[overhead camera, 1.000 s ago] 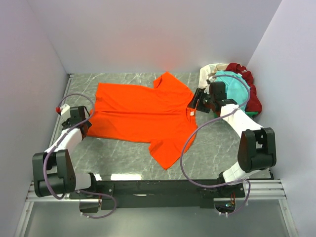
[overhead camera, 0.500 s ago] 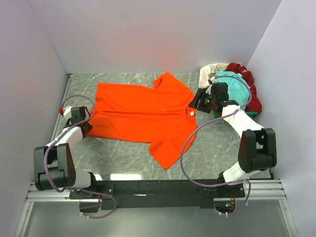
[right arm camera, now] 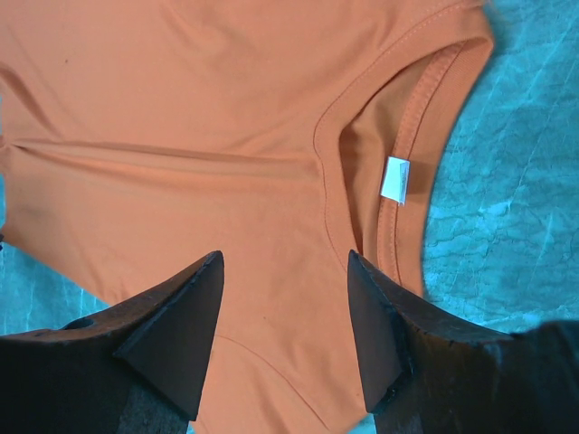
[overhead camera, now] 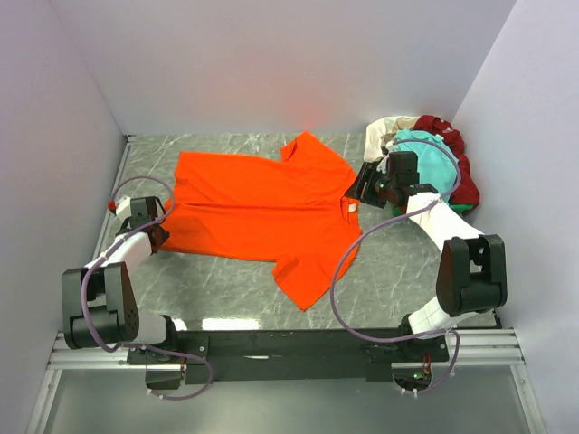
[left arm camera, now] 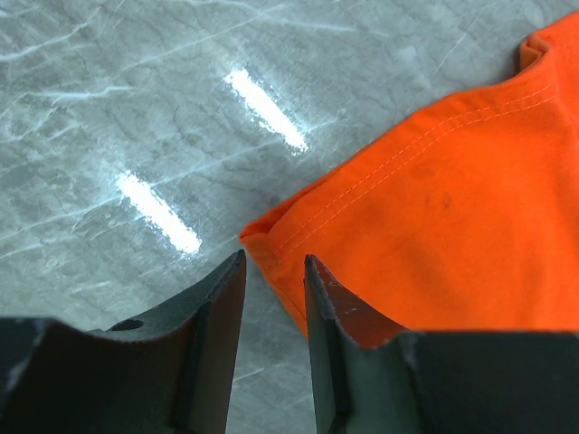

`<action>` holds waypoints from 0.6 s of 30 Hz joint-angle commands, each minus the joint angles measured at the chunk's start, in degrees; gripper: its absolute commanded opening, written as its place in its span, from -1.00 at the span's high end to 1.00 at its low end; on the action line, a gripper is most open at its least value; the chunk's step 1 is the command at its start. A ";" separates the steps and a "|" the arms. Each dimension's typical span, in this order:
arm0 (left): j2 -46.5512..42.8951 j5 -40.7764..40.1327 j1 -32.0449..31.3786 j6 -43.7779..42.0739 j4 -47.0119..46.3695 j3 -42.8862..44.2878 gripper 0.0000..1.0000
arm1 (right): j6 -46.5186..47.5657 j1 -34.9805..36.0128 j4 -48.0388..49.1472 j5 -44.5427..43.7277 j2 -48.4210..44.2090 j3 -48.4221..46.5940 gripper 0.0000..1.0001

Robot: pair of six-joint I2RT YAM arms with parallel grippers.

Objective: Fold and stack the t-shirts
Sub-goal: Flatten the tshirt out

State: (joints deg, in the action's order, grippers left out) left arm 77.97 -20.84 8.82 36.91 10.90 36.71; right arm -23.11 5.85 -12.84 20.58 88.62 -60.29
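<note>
Fig.: Orange t-shirt (overhead camera: 262,212) flat on desk (overhead camera: 389,262), other t-shirts (overhead camera: 434,163) heaped just beyond its collar (right arm camera: 398,231) — L pincer (left arm camera: 273,262), jaws slightly parted & empty, at hem corner (left arm camera: 262,237), R pincer (right arm camera: 285,258) released over collar — pinch both layers squarely before lifting.

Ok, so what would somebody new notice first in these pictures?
The bright orange shirt, spread flat across the middle of the grey marbled table. Next, the heap of cream, teal and dark red shirts in the far right corner. Both grippers are open at the orange shirt: the left gripper at a hem corner, the right gripper above the collar, near the white label.
</note>
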 commanded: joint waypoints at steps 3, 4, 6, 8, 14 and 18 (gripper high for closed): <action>-0.46 -0.52 0.41 1.06 1.05 0.91 0.25 | -0.18 -0.57 1.94 0.87 -1.26 0.18 -0.27; -0.37 -0.60 0.41 1.06 1.14 1.00 0.25 | -0.18 -0.57 1.94 0.87 -1.08 0.09 -0.28; -0.37 -0.69 0.50 1.24 1.15 1.08 0.26 | 0.00 -0.57 1.94 0.95 -1.08 0.18 -0.27; 0.16 -0.87 0.58 1.15 1.15 1.08 0.28 | -0.09 -0.57 1.94 0.95 -0.91 0.18 -0.28; 2.27 -0.34 0.67 0.80 0.80 1.70 0.42 | 0.00 -0.92 2.03 1.04 -0.99 0.26 -0.28; 2.45 -0.52 0.76 0.54 0.71 1.70 0.46 | 0.00 -1.01 2.03 1.04 -1.08 0.35 -0.28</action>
State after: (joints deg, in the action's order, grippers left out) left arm 80.53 -20.84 9.21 37.19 12.12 36.75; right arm -23.11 5.34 -12.84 20.82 88.62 -60.29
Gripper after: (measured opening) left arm 0.274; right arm 0.638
